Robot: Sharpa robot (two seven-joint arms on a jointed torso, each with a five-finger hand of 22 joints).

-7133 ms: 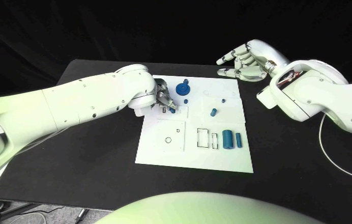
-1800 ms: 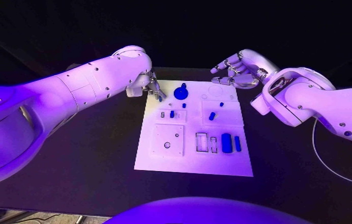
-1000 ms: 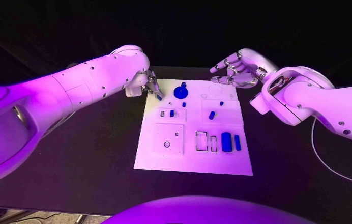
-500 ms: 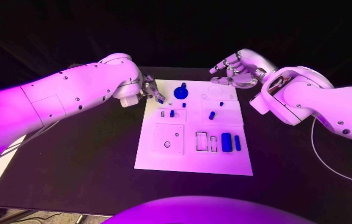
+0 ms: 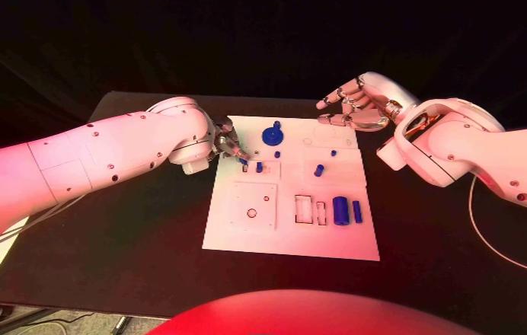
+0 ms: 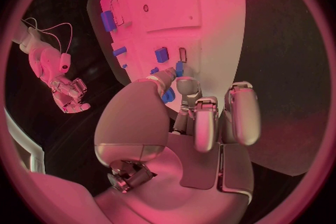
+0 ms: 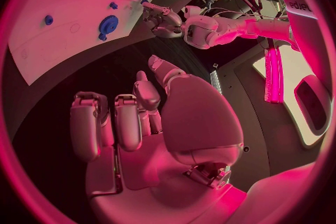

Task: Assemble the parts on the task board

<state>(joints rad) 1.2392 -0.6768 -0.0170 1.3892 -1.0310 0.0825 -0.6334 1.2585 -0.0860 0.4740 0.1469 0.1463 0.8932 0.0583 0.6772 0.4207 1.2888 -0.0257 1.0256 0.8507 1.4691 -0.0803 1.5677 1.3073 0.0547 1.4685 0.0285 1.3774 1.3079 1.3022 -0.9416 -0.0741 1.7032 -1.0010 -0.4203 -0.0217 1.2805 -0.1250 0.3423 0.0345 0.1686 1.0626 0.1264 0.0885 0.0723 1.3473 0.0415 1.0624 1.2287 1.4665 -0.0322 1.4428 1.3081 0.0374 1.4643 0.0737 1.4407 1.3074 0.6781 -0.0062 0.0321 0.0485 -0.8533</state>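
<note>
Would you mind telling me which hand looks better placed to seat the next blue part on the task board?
Probably the left hand: it holds a small blue part in its fingertips at the task board's edge. The right hand is beyond the board's far corner with nothing in it.

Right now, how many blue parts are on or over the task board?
8: a gear-like disc at the far edge; two studs; a peg mid-board; a standing piece beside the left hand; a pinched part in that hand; two cylinders nearside. Fingers may hide more.
</note>
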